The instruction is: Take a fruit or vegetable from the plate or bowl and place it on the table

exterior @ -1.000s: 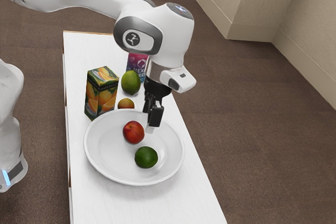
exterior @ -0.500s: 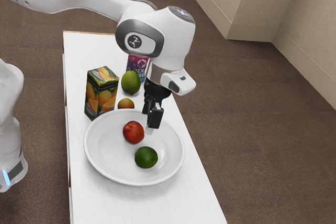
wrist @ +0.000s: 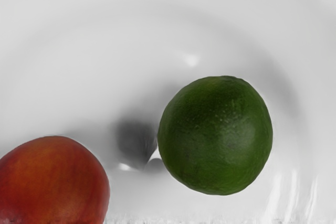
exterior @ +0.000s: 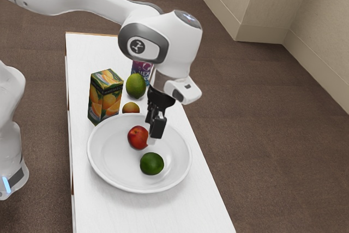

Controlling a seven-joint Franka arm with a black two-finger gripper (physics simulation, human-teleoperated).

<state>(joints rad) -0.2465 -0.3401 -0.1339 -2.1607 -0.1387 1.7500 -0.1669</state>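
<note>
I count four fruits: one red (exterior: 137, 137) and one dark green (exterior: 151, 163) in the single white dish (exterior: 96, 162) under my claw (exterior: 152, 138), then one orange-yellow (exterior: 130, 108) and one lighter green (exterior: 136, 85) out past the claw. Beyond it too, one juice carton (exterior: 104, 97) and one purple container (exterior: 143, 69). One table (exterior: 84, 53) below.

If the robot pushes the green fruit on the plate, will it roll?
Probably: the green fruit looks nearly round. It might roll back toward the middle, since the plate curves up at its rim. Its shiny skin could make it a bit slippery to pick up.
</note>
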